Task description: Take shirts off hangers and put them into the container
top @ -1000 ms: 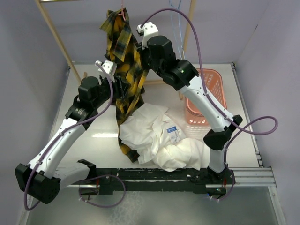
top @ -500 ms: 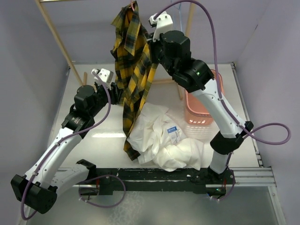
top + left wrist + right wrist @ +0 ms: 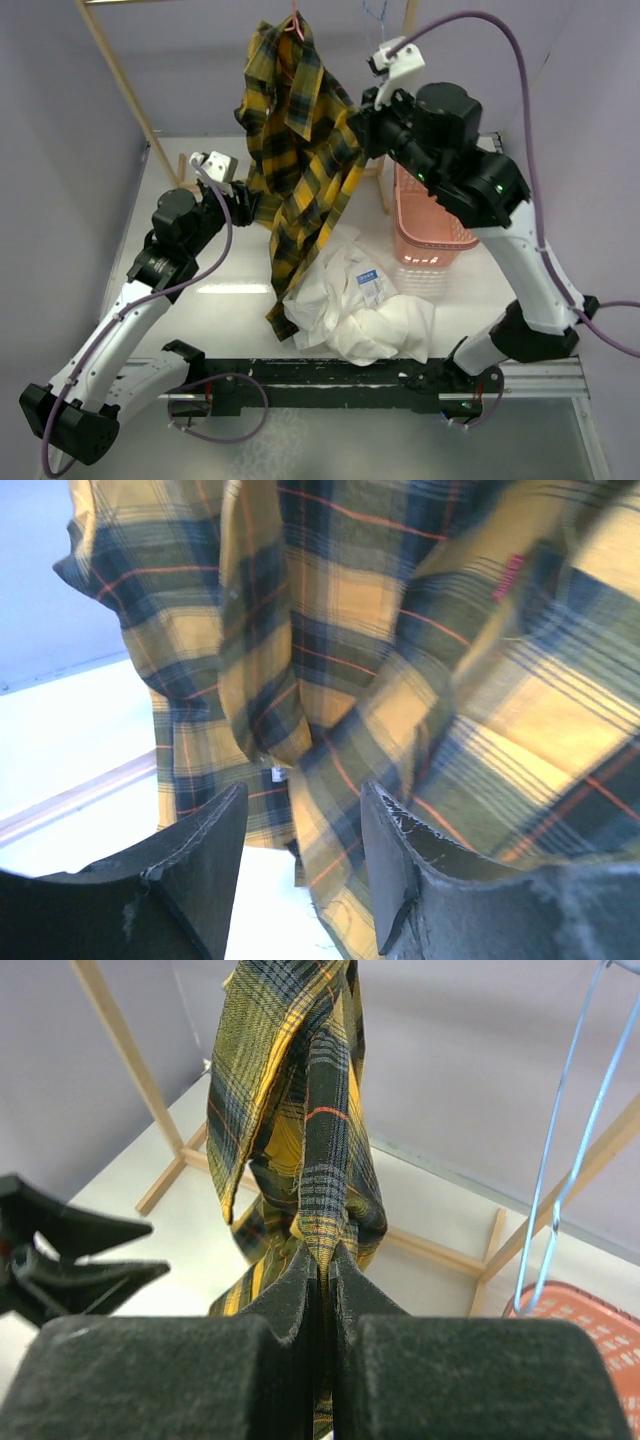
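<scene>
White table [image 3: 190,300] lower frame | right gripper [image 3: 325,1258] pinched on plaid shirt [image 3: 310,170], likely to tug it off pink hanger [image 3: 294,20] | left gripper [image 3: 300,825] half-open, empty

Overhead, wrist close-ups sharing plaid shirt [image 3: 305,150]

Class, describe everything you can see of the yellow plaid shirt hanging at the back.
The plaid shirt looks like soft flannel, yellow with dark checks and thin red lines, and has a collar. It hangs from a pink hanger at the top, twisted and drawn toward the right. The right gripper is shut on a fold of it. The left gripper stands open close to the cloth, not gripping. Its lower end trails down beside the white shirt.
</scene>
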{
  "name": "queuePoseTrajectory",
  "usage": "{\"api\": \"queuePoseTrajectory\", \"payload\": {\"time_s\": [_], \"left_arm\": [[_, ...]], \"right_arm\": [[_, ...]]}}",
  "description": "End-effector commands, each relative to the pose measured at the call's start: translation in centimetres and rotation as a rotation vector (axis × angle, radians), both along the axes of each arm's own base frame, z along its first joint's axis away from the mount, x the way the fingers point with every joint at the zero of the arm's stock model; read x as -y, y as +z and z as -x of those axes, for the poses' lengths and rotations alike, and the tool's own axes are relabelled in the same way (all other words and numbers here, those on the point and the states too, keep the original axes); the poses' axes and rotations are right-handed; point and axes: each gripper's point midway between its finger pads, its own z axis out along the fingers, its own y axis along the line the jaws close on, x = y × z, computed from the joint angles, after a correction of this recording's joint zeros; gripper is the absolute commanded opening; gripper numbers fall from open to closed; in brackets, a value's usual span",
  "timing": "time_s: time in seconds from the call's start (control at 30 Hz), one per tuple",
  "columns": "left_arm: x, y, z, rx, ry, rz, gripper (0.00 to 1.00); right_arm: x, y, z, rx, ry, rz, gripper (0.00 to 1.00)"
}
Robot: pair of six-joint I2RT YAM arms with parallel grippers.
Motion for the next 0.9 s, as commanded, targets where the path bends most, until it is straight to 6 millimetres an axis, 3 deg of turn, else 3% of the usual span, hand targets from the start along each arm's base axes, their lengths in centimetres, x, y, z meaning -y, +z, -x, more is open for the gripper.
{"api": "queuePoseTrajectory", "payload": {"time_s": [0.0,0.13,0.33,0.43,0.6,0.87], "left_arm": [[0.1,2.8,0.6,0.117,-0.022,0.023,0.56],[-0.1,5.5,1.8,0.248,-0.046,0.027,0.62],[-0.2,12.5,3.9,0.467,-0.09,0.043,0.64],[0.4,14.8,3.9,0.506,-0.124,0.037,0.65],[1.3,16.6,3.4,0.534,-0.159,0.031,0.64],[1.6,17.0,3.7,0.616,-0.175,-0.007,0.65]], "right_arm": [[2.7,4.1,5.1,0.075,0.093,-0.129,0.0],[4.2,3.3,8.3,0.058,0.164,-0.147,0.0],[7.2,3.2,12.8,0.063,0.223,-0.216,0.0],[7.7,2.9,14.2,0.044,0.259,-0.224,0.0],[6.6,0.4,15.8,-0.056,0.354,-0.186,0.0],[5.3,-4.0,16.6,-0.165,0.413,-0.151,0.0]]}}
